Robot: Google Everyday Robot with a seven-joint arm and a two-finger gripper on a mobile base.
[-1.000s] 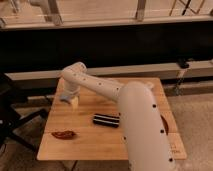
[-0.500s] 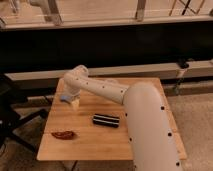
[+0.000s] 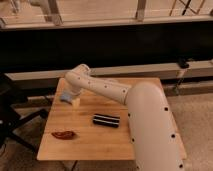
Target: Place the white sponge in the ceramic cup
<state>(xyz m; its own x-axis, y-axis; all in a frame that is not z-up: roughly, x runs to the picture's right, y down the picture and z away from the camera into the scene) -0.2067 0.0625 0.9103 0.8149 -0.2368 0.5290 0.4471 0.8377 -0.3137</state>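
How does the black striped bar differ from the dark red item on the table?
Colour: the black striped bar is black with pale stripes; the dark red item is plain red. Shape: the bar is a straight-edged block; the red item is flatter, ends tapered. Place: bar mid-table, red item near the front left corner. Both lie on the wooden table, away from the gripper, at the far left by the white sponge.

The desk (image 3: 90,145) is pale wood with a smooth matt top. The arm (image 3: 147,115) has a smooth white plastic shell with a soft sheen. The gripper (image 3: 67,97), at ten o'clock on the desk, looks matt grey-blue. Just beside it, the white sponge (image 3: 76,103) looks soft and dull. The black striped bar (image 3: 106,120) is matt.
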